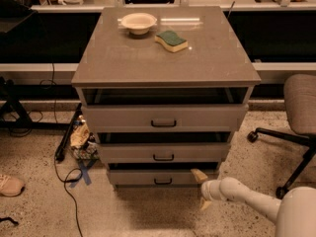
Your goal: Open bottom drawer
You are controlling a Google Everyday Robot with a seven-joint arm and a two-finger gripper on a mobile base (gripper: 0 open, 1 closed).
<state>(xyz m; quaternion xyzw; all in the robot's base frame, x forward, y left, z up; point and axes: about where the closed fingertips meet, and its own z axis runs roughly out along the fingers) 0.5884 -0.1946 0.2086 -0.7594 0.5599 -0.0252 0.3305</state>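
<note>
The gripper, fingers spread wide and empty, hangs just beside the bottom drawer's right end. Its horizontal bar handle lies leftward in the view.

The white arm comes in from the lower right corner of the view and stretches leftward, almost level, its thick rounded segment filling that corner. It narrows toward a rounded white wrist. The tool sits at the arm's left end, low in the view, pointing left. Its two pale tan fingers are spread apart, one above the other, the upper one angled up and left.
</note>
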